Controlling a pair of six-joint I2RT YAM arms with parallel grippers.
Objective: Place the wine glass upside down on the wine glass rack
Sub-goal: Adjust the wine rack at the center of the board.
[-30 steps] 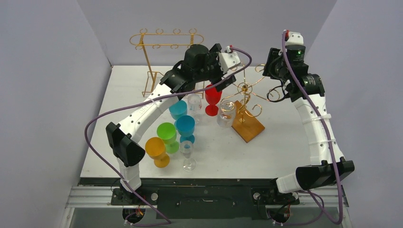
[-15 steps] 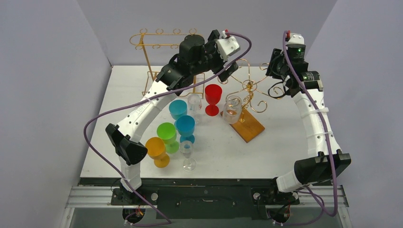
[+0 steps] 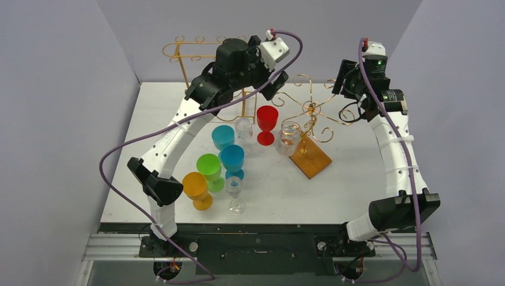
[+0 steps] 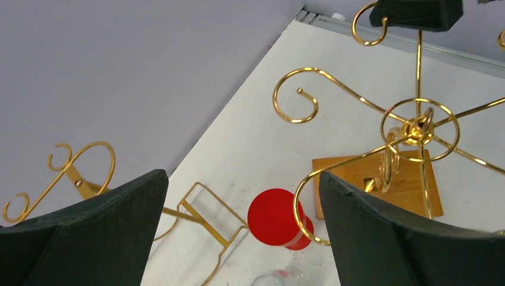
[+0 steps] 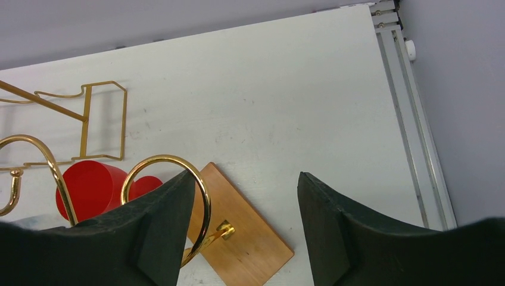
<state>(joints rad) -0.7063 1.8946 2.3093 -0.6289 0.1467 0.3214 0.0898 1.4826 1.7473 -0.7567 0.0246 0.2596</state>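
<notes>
The clear wine glass point(image 3: 287, 138) hung tilted from a near-left arm of the gold rack point(image 3: 307, 109), just right of the red glass point(image 3: 267, 123). The left end effector point(image 4: 241, 185) and right end effector point(image 5: 244, 185) both stood open, gripping nothing.

Left arm point(image 3: 178, 134) and right arm point(image 3: 396, 149): white link shells between black joint housings, with black blocks near the bases. A purple cable point(image 3: 113, 167) loops along each arm. The white camera module point(image 3: 275, 55) has a red-tipped plug. A green lamp point(image 3: 376, 61) glows on the right arm's black motor. Left pincer point(image 4: 241, 179) and right pincer point(image 5: 245, 174): matte black, wedge-shaped fingers.
</notes>
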